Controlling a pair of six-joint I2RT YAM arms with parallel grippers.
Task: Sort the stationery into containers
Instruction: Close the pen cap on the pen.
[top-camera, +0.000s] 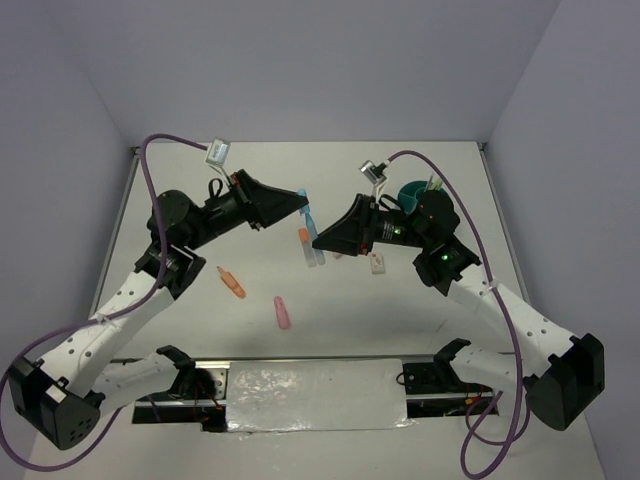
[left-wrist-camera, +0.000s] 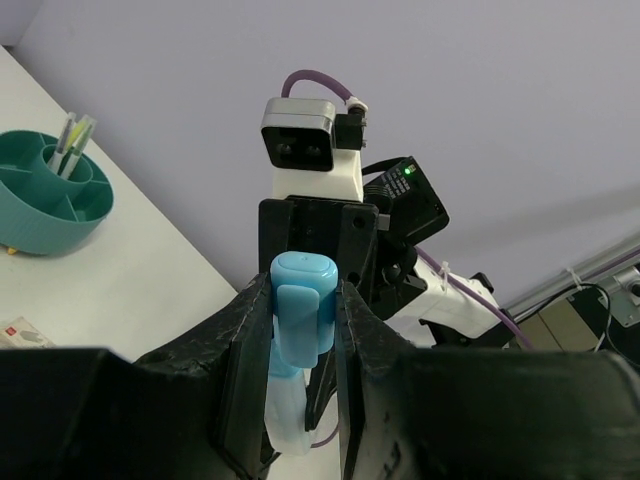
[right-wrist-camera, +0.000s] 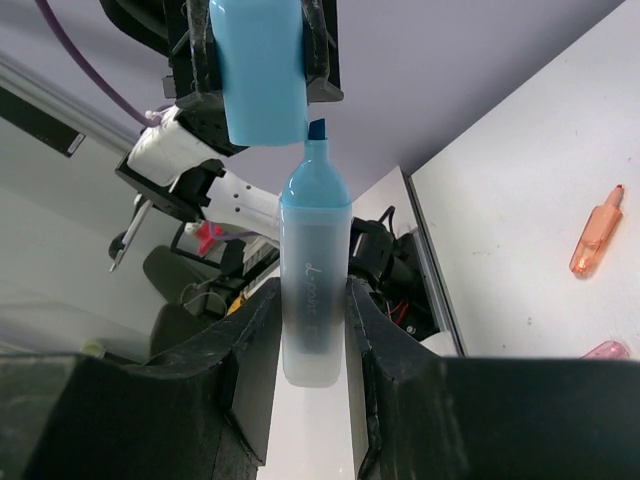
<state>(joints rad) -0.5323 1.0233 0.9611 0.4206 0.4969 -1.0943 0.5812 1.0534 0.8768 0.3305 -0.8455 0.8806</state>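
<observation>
My left gripper (left-wrist-camera: 300, 340) is shut on a blue highlighter cap (left-wrist-camera: 303, 310), which shows from the other side as the cap (right-wrist-camera: 262, 65). My right gripper (right-wrist-camera: 312, 330) is shut on the frosted blue highlighter body (right-wrist-camera: 315, 290). The body's bare tip points at the cap's mouth, just short of it. Both are held in the air over the table's middle, where the cap (top-camera: 306, 198) meets the body (top-camera: 314, 242). The teal organiser (top-camera: 412, 190) stands at the back right; it appears as the organiser (left-wrist-camera: 50, 200) with thin pens upright in one compartment.
On the table lie an orange highlighter (top-camera: 232, 283), a pink highlighter (top-camera: 283, 313), a small orange piece (top-camera: 303, 236) and a white eraser (top-camera: 377, 263). The orange highlighter (right-wrist-camera: 597, 235) also shows in the right wrist view. Grey walls enclose the table's back and sides.
</observation>
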